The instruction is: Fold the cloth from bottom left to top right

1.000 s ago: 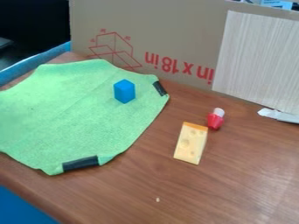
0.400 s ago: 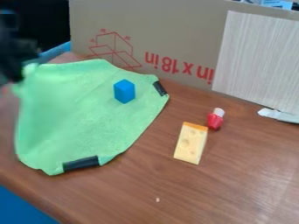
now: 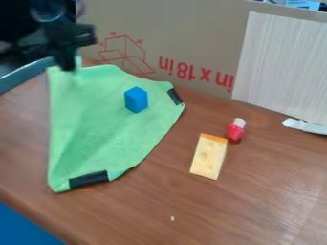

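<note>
The black gripper [image 3: 68, 66], at the upper left of the camera view, is closed on the green cloth [image 3: 118, 117] at its upper left part. From there the cloth's left side hangs in a raised, nearly straight edge down toward its bottom corner, while the rest lies spread on the brown wooden table [image 3: 256, 201]. On the cloth, toward its upper right, sits a blue block [image 3: 136, 100]. One black strip [image 3: 174, 96] marks the right corner, another [image 3: 88, 179] the bottom edge. Right of the cloth and apart from it lies a yellow cheese wedge [image 3: 208, 157], with a red and white piece [image 3: 235, 130] just beside its upper end. Behind stands a cardboard panel [image 3: 185, 33] with red print, a pale wood-grained sheet [image 3: 281, 62] against its right part.
</note>
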`<state>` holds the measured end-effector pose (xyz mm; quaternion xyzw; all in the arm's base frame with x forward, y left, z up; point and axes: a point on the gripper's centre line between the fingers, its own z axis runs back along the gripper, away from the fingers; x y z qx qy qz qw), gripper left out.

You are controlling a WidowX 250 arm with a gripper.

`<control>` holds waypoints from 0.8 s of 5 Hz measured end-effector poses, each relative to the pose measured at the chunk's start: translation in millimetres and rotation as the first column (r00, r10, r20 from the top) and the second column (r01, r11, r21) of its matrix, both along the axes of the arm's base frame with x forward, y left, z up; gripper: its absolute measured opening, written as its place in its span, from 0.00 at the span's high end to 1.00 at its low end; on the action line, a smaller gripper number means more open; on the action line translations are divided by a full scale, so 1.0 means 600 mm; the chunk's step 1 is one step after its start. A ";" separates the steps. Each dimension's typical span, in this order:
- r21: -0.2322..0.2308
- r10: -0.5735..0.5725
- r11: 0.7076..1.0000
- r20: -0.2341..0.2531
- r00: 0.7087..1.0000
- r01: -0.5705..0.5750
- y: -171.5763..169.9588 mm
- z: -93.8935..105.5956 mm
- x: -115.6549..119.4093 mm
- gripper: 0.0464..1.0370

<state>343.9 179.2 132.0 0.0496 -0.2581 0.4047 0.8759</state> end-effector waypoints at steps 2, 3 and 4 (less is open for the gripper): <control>0.014 0.015 1.000 -0.033 0.999 -0.015 -0.076 -0.019 0.084 0.99; 0.015 0.006 1.000 -0.038 0.999 -0.006 -0.119 -0.035 0.113 0.99; 0.010 0.011 1.000 -0.035 0.999 -0.011 -0.151 -0.032 0.131 0.99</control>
